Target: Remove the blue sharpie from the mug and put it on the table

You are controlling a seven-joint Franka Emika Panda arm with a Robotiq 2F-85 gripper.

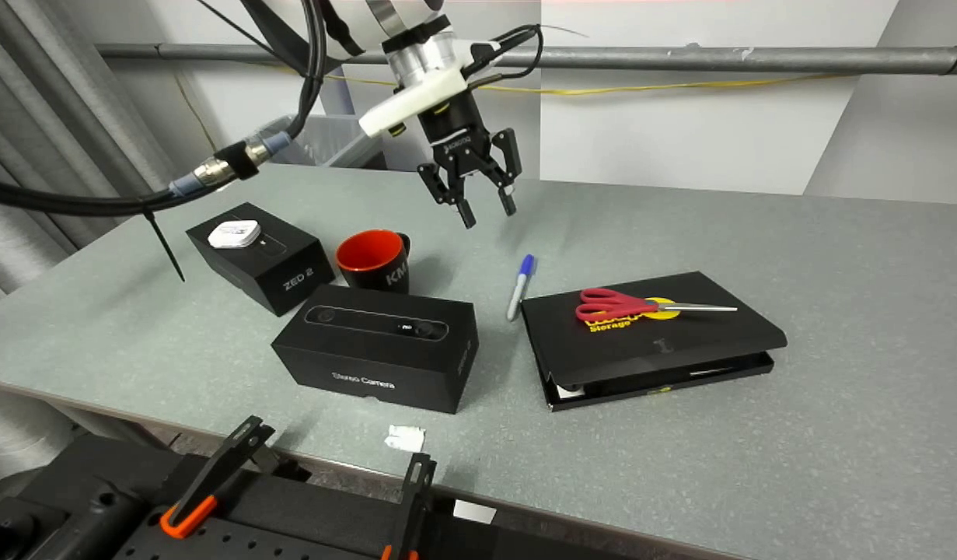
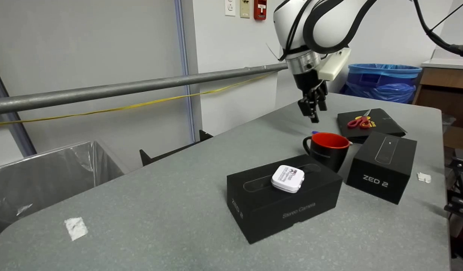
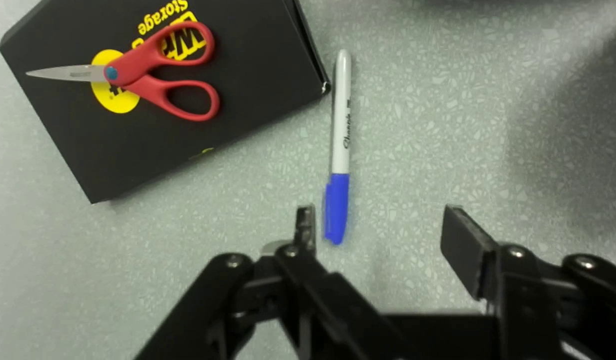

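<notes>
The slim, blue-capped white marker [image 3: 341, 147] lies on the grey table [image 1: 836, 389], outside the black, red-lined mug [image 1: 375, 274]; likely light, stiff, easily rolled; best pinched mid-length; the black two-fingered pincer [image 1: 488, 214] hangs released.

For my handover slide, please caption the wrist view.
Open gripper above the table, a blue-capped Sharpie lying beside a black box topped with red-handled scissors.

The blue sharpie [image 3: 341, 146], its pale grey barrel [image 3: 341, 110] marked with dark lettering, lies capped and flat on the speckled grey bench [image 1: 874, 350], in an exterior view the blue cap [image 1: 527, 265] pointing away from the camera. Near it but apart, the black mug [image 1: 369, 274] stands upright on the same bench, red-orange inside, with pale lettering on its side.
</notes>
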